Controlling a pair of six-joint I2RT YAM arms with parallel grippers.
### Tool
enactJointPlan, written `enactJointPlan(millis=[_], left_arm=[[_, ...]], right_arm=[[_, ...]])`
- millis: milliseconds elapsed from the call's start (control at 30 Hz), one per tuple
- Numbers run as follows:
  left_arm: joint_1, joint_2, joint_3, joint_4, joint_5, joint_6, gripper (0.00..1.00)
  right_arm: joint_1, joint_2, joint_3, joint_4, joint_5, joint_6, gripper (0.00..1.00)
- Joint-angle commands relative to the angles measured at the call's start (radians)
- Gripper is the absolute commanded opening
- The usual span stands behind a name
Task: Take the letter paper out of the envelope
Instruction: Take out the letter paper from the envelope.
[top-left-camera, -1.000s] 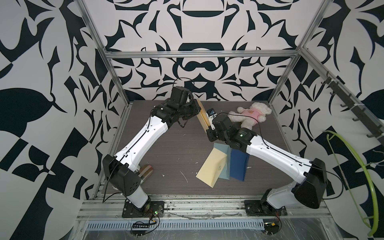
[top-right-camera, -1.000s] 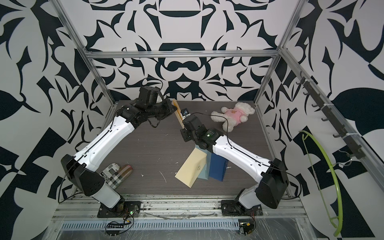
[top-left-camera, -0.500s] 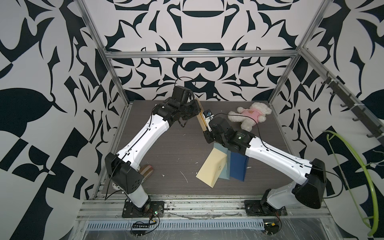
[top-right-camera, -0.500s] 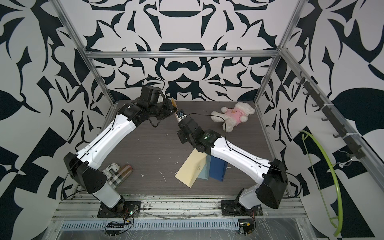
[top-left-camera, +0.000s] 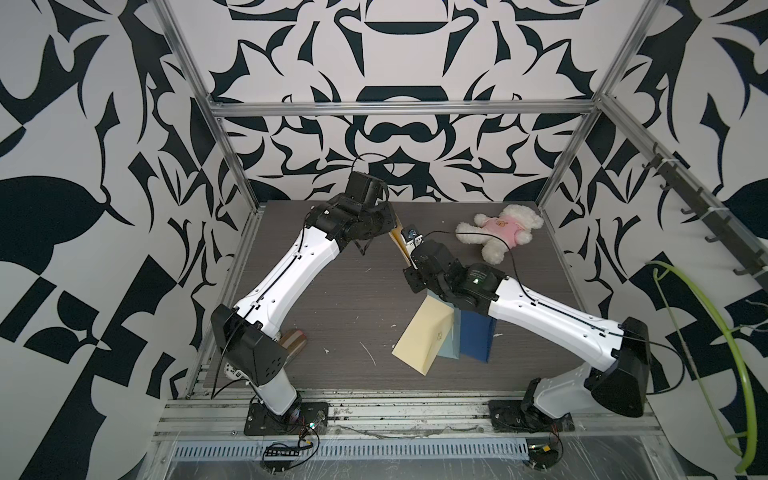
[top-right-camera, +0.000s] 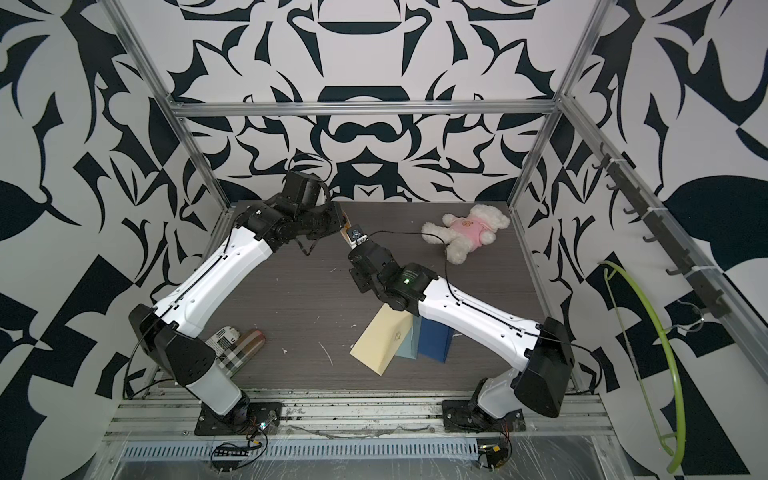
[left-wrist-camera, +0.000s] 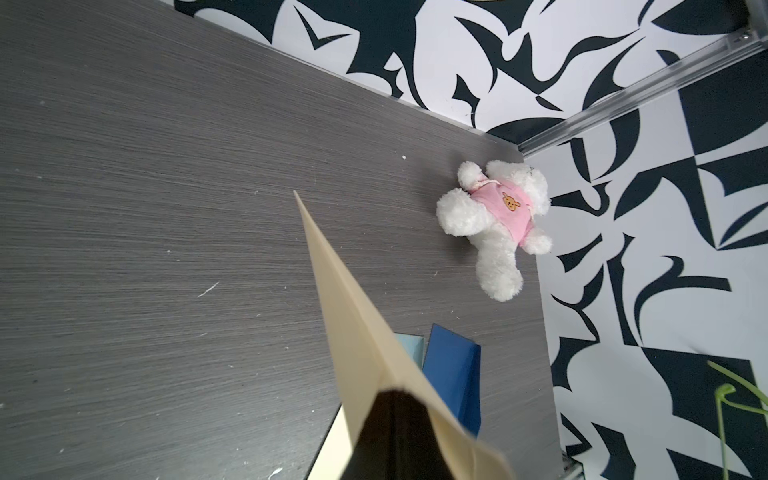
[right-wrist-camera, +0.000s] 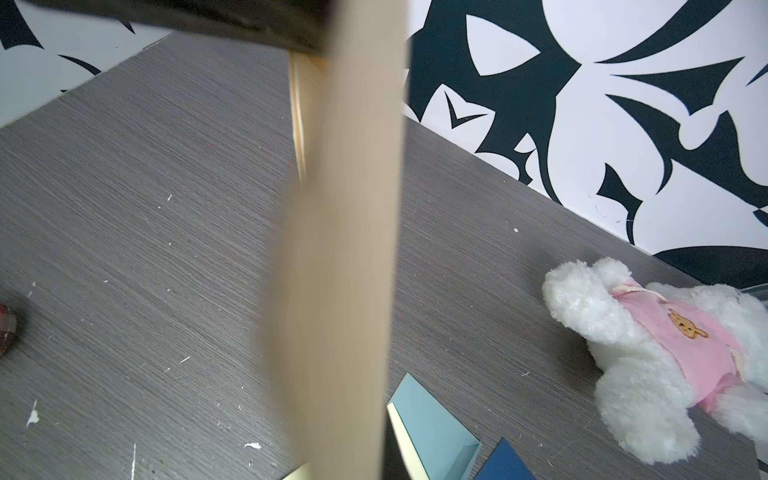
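The tan envelope hangs in the air between the two tools, clear of the desk. From above it shows almost edge-on, as a narrow strip, so its faces stand nearer upright than flat. Its long axis runs from the left tool across to the right tool. In the left wrist view it reaches straight out from the tool's tip and narrows to a sharp corner. In the right wrist view it is a broad, blurred band, with thin sheet edges just beside it at the left tool's end. The letter paper cannot be told apart from the envelope.

The desk is dark grey wood grain, flecked with small white scuffs. Black-and-white patterned walls and an aluminium frame enclose it. Below and behind the right tool, partly under its forearm, lie a cream envelope, a light blue envelope and a dark blue envelope, overlapping in a fan. A white plush toy in a pink top lies on the right tool's outer side, near the back wall. A plaid-patterned roll sits well behind the left tool, by that arm's base.

The left tool is clenched on one end of the tan envelope. The right tool is clenched too, and grips the opposite end of the same tan piece.
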Motion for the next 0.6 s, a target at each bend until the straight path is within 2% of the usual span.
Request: enactJointPlan(millis=[0, 200, 433, 567], left_arm=[[0.008, 0.002, 0.049, -0.049, -0.066, 0.053, 0.05], [0.008, 0.000, 0.065, -0.083, -0.108, 0.078, 0.07], [0.007, 0.029, 0.098, -0.161, -0.099, 0.073, 0.09], [0.007, 0.041, 0.113, -0.204, -0.085, 0.057, 0.17]], right_arm=[[0.018, -0.004, 0.048, 0.006, 0.028, 0.019, 0.00], [0.032, 0.008, 0.050, -0.005, 0.042, 0.030, 0.00], [0.035, 0.015, 0.058, -0.008, 0.067, 0.035, 0.00], [0.035, 0.022, 0.066, -0.016, 0.080, 0.034, 0.00]])
